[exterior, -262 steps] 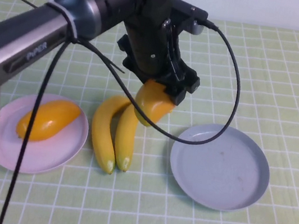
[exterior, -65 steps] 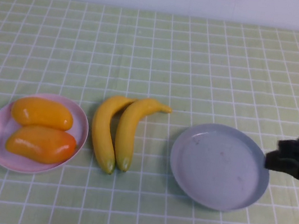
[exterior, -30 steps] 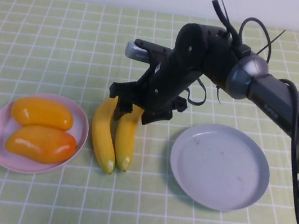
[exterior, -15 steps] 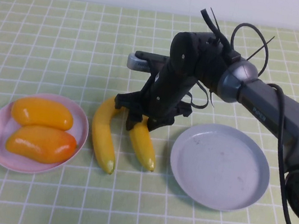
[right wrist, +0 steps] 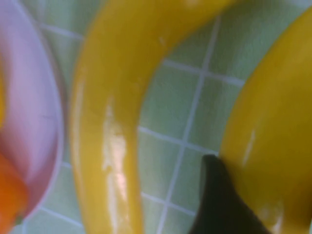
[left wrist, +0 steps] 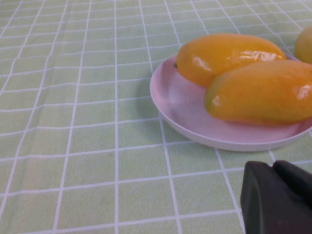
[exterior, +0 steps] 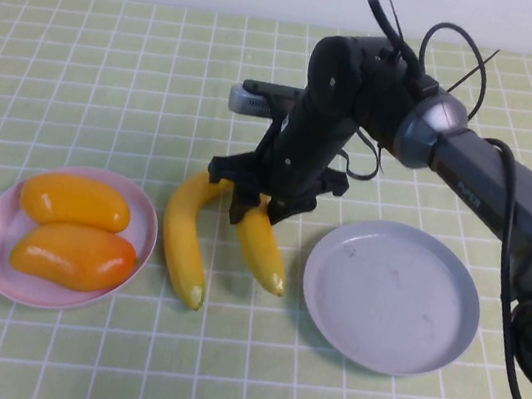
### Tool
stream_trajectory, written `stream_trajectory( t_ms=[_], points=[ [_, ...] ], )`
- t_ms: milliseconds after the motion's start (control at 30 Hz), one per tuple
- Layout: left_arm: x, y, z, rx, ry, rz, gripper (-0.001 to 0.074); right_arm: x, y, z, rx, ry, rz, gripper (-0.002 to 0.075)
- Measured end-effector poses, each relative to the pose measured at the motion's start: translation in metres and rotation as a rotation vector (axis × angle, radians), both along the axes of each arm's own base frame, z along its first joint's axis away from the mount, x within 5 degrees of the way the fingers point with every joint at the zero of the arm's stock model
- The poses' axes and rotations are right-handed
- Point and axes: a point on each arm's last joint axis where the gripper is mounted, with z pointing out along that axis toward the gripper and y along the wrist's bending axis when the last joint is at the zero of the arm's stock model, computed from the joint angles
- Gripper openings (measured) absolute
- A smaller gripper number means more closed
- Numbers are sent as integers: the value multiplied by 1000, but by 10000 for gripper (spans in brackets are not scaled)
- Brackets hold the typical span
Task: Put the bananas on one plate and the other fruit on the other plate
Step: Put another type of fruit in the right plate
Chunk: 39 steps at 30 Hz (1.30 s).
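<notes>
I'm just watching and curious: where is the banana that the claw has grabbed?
In the high view, the right claw grips the gripped banana mid-table, between the other banana on its left and the grey-blue plate on its right.

Two yellow bananas (exterior: 187, 233), two orange-yellow mangoes (exterior: 74, 228) on a pale pink plate (exterior: 145, 231), a grey-blue plate (exterior: 392, 296), a green white-gridded worktop (exterior: 117, 54), a black right gripper (exterior: 258, 198).
</notes>
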Motion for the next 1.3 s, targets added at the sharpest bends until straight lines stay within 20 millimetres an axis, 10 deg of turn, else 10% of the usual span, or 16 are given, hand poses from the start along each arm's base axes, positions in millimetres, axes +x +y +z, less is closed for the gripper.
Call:
stream_trajectory(
  t_ms=[567, 933, 1300],
  points=[
    [0, 0, 0, 0, 0, 0, 1, -37, -54, 148, -33, -367, 64, 314],
    [0, 0, 0, 0, 0, 0, 1, -88, -152, 110, -203, -152, -104, 314],
    [0, 0, 0, 0, 0, 0, 1, -87, -149, 37, -148, -82, -157, 314]
  ],
)
